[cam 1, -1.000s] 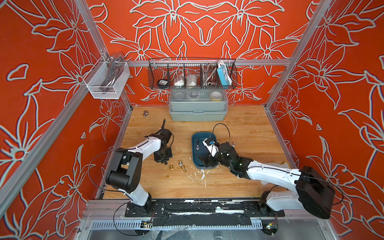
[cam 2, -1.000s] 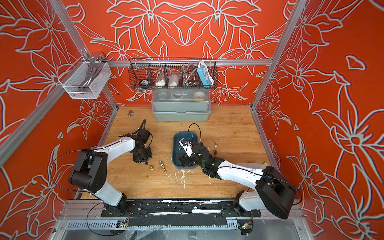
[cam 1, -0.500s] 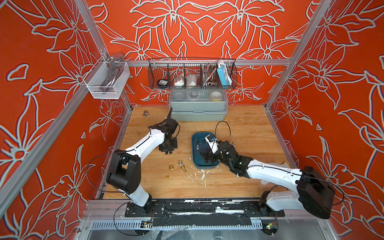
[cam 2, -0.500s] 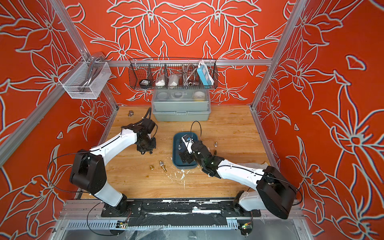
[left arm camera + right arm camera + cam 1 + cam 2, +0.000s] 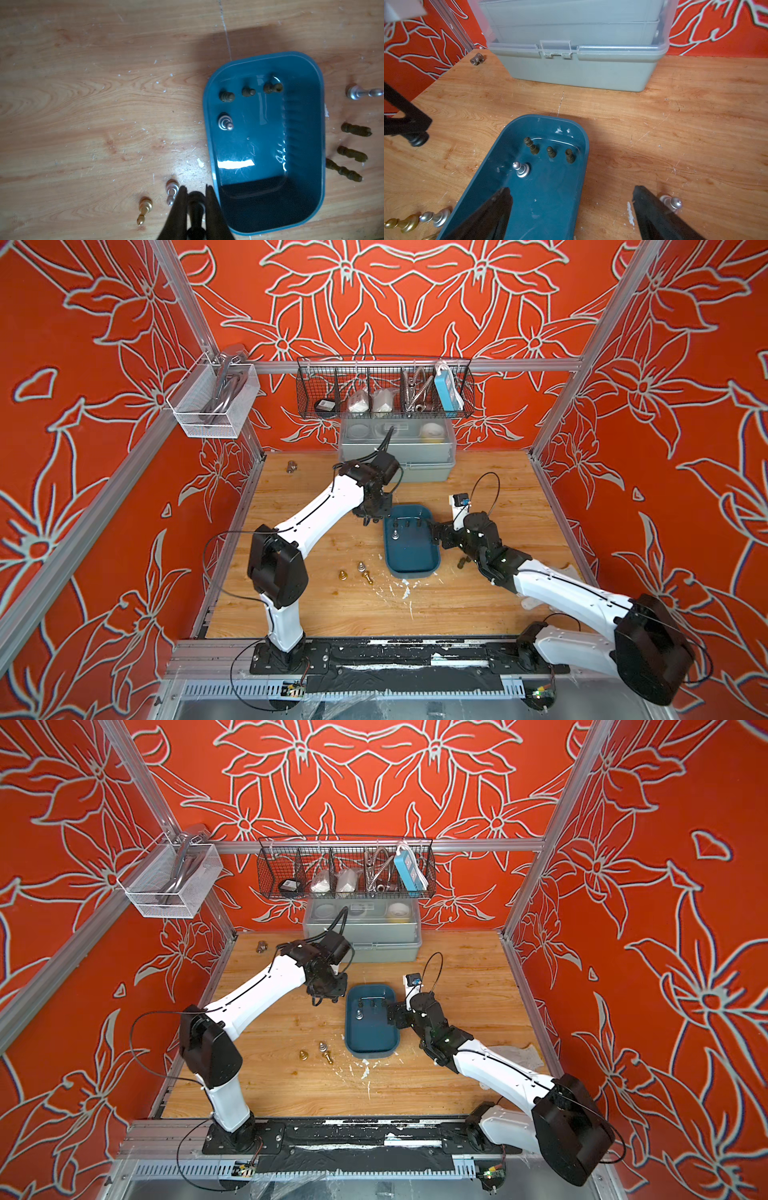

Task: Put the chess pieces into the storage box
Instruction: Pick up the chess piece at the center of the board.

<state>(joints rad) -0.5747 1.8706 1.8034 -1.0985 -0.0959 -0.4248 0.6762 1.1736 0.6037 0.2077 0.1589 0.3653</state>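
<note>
The teal storage box (image 5: 411, 549) (image 5: 259, 145) lies mid-table. Inside it stand three dark chess pieces (image 5: 551, 151) and a silver one (image 5: 520, 169). My left gripper (image 5: 372, 519) (image 5: 195, 190) hangs just outside the box's far left corner, shut on a dark chess piece (image 5: 195, 205). My right gripper (image 5: 434, 531) (image 5: 571, 189) is open and straddles the box's right wall, nothing between its fingers. Gold and silver pieces (image 5: 362, 568) stand on the wood left of the box. Three dark pieces (image 5: 351, 153) and a silver one (image 5: 671, 202) lie right of it.
A grey-green lidded box (image 5: 397, 456) sits at the back, under a black wire basket (image 5: 384, 389). A metal fitting (image 5: 291, 466) lies at the back left. A white mesh basket (image 5: 212, 402) hangs on the left wall. White flecks (image 5: 405, 591) mark the wood in front of the box.
My left arm has swung from the table's left side toward the back and right, up to the box's far left corner, still shut. My right gripper has shifted slightly toward the box's right wall.
</note>
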